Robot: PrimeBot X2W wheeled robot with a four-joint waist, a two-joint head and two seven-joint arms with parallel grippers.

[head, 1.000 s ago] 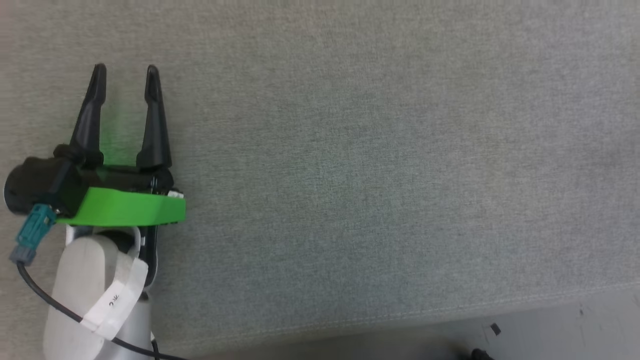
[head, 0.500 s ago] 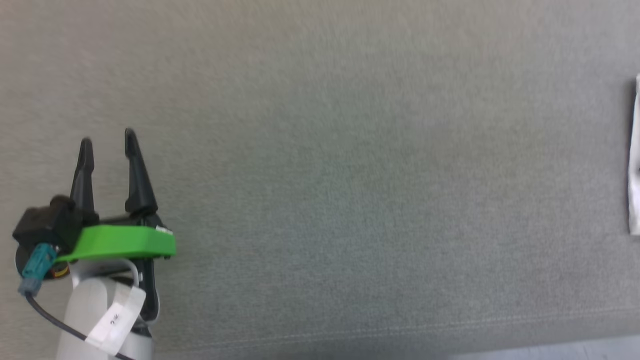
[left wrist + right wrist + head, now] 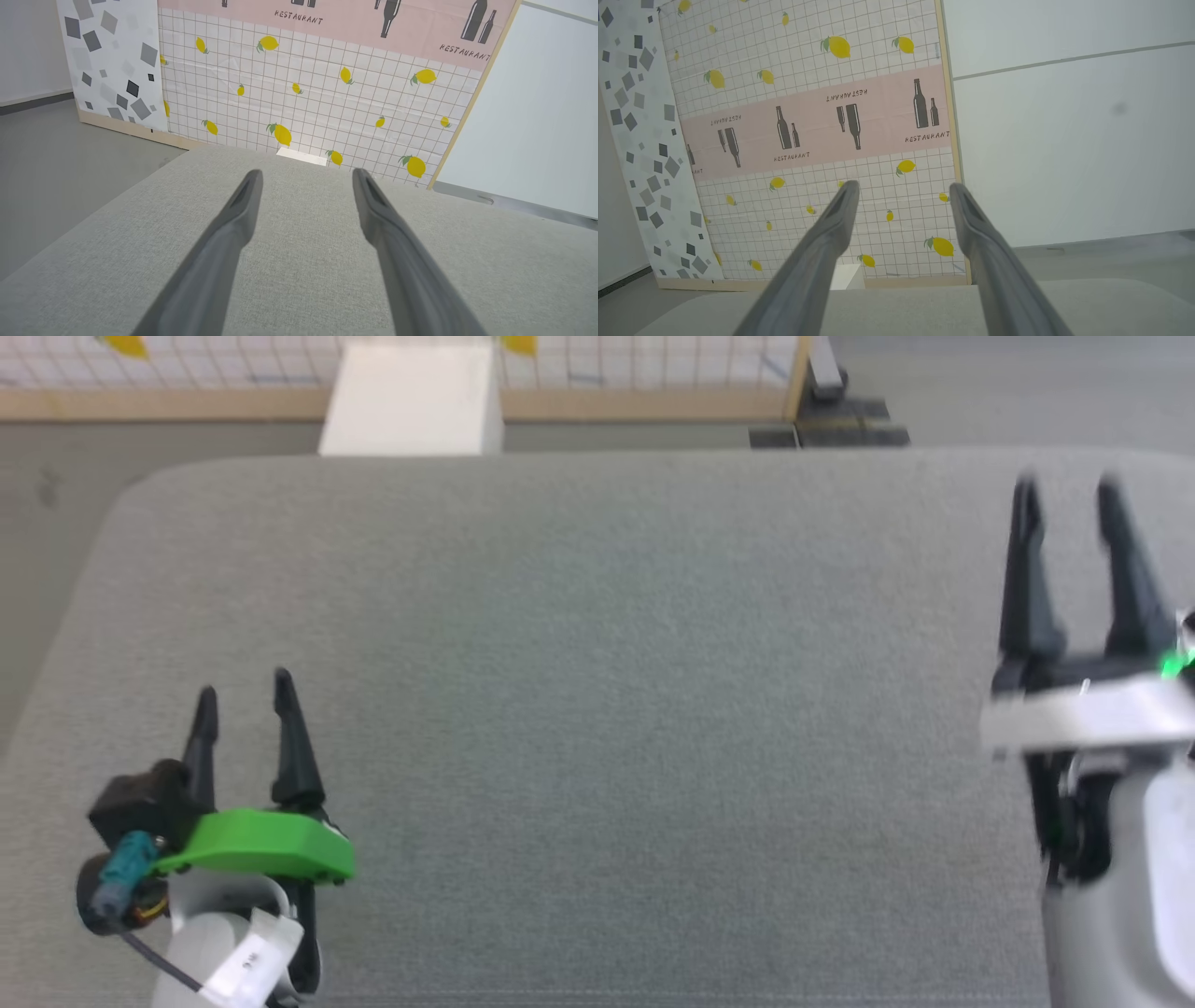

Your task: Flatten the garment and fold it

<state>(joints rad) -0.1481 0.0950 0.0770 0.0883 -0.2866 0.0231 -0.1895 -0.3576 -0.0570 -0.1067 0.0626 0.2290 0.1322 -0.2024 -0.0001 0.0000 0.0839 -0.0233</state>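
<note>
The black-and-white T-shirt is out of view. My left gripper (image 3: 245, 689) hovers open over the lower left of the grey fabric surface (image 3: 597, 728), nothing between its fingers. My right gripper (image 3: 1067, 493) is open at the right edge of the head view, raised above the surface and blurred. In the left wrist view the left gripper (image 3: 306, 171) points across the grey surface toward the lemon-patterned panel (image 3: 317, 98). In the right wrist view the right gripper (image 3: 901, 185) points at the same panel (image 3: 808, 140) and also holds nothing.
A white box (image 3: 411, 397) stands on the floor just beyond the far edge of the grey surface. A wooden-framed panel (image 3: 560, 401) runs along the back, with a dark base (image 3: 826, 429) at its right end. Grey floor (image 3: 56, 523) lies at the left.
The head camera has tilted up, bringing the far edge, the box and the panel into view. The right gripper has come into the picture at the right. The left gripper stays open.
</note>
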